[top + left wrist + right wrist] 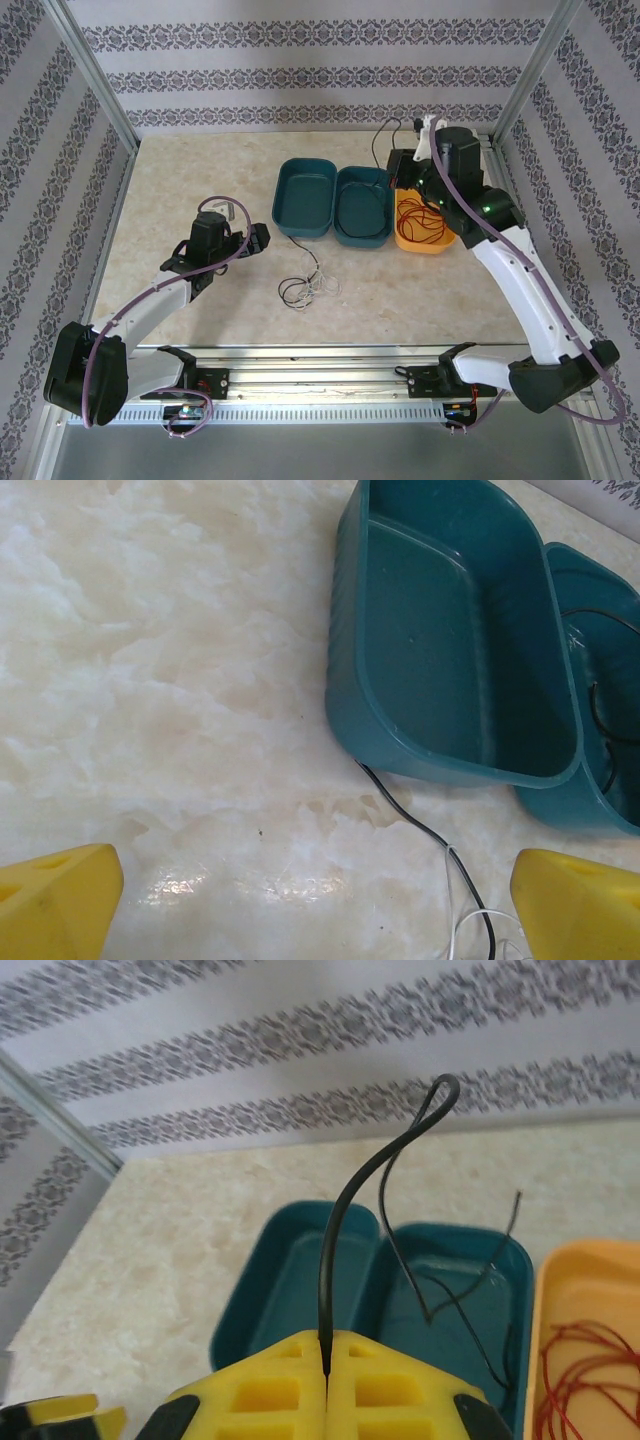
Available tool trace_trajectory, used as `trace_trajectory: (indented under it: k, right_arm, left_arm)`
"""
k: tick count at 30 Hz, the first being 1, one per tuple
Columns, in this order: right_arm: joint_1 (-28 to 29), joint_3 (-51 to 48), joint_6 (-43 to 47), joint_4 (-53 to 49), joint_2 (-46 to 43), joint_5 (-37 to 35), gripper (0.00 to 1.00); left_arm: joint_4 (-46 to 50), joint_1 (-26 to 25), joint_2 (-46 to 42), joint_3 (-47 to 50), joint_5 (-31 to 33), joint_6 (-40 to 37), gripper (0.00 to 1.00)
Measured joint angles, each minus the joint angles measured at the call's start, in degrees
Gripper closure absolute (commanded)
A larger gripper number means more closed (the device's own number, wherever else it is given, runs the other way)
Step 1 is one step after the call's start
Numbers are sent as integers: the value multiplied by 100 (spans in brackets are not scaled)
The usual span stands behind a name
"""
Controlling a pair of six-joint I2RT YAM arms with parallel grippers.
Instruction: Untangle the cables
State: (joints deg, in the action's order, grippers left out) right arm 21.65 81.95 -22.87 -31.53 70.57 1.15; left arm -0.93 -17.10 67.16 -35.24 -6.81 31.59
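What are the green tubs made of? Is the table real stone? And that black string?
The green tubs look like hard plastic: smooth, slightly shiny, rounded moulded rims. The table shows a glossy marble pattern; real stone or printed sheet, I can't tell. The black string is a thin cable, probably plastic-coated, since it holds a springy loop.

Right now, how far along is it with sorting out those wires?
Done: the red cables lie by themselves in the orange bin. In hand: the right gripper is shut on a black cable, raised over the middle teal bin. Left: a black and white tangle lies on the table, with the left gripper open near it.
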Motion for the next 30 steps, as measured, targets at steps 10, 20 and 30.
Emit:
trace_trajectory:
  k: [10,20,30]
  right_arm:
    - [-203,-828,-295,103,243,444,100]
    - [-203,-896,-407,-83,833,802,100]
    - [-203,-896,-442,-498,1322,730,100]
  left_arm:
    - [-2,33,61,0,-52,0,1]
    - [-7,37,118,0,-79,0,1]
    - [-107,37,190,0,-184,0,1]
